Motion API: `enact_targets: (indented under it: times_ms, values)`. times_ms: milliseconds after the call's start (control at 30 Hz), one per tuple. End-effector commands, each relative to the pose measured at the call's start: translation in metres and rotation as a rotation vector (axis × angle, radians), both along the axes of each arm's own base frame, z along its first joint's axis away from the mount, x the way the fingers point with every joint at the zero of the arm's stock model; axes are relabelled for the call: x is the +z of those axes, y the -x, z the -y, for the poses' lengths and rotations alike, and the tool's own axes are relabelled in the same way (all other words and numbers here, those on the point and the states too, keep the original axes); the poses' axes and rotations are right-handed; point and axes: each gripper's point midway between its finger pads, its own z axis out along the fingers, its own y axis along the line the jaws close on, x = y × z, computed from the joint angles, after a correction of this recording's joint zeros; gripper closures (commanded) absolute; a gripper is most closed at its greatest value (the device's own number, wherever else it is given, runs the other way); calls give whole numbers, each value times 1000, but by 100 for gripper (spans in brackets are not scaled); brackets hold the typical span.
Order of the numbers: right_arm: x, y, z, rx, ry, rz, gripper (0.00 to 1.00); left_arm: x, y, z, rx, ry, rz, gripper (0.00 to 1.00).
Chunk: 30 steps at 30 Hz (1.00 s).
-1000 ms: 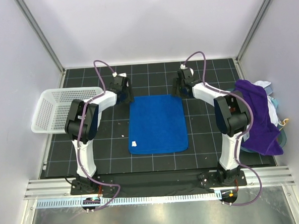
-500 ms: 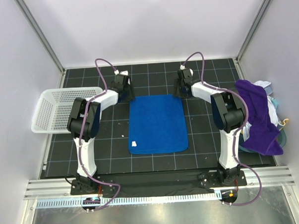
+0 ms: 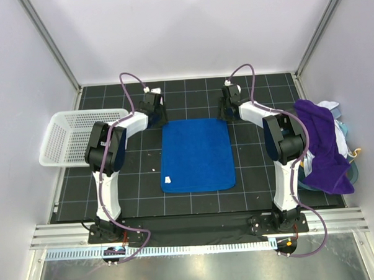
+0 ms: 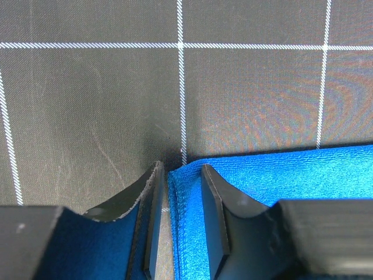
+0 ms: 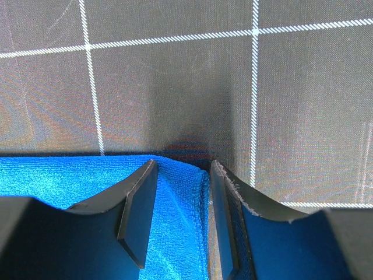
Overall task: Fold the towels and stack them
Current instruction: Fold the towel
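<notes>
1. The blue towel (image 3: 197, 155) is laid out flat in the middle of the worktop (image 3: 251, 187), with one short edge toward the far edge.
2. The purple towel (image 3: 321, 149) is heaped at the right edge, draped over something pale. Whether that's the white towel can't be told from here.
3. The left end effector (image 4: 180, 169) is set down astride the blue towel's far-left corner. Its jaws are apart with the hem between them, and nothing is pinched yet.
4. Same deal for the right end effector (image 5: 182, 166) at the far-right corner: it's released, with cloth in the gap but not gripped.
5. Handling-wise, light, soft, floppy cloth is to be expected. It has zero stiffness, so anything lifted will sag and drape. The looped pile looks grippy rather than slippery, and nothing here is fragile.
6. Hold is probably best taken at those two far corners, just inside the stitched hem, where the thicker edge gives more to bite on.
7. Both corners should likely be lifted together so the edge is kept straight for the fold toward the near edge.
</notes>
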Motion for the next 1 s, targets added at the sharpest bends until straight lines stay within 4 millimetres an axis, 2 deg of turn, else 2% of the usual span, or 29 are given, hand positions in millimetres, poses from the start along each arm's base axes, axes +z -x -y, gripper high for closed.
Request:
enact_targets:
  times_ms: [0,433,500,700,967]
  values:
    - [11,-11,1,3,-9,49,52,-6,-2,4,-19,5,-9,65]
    - [18,-11,0,37,-58,66,56,-7,-6,3,-17,2,-7,78]
    - [17,-10,-2,45,-64,62,56,-6,-7,4,-15,3,-2,84]
    - [19,-8,5,37,-77,59,56,-4,-10,4,-14,4,1,88]
    - [39,-6,17,21,-85,105,54,-6,-11,6,-14,6,-3,89]
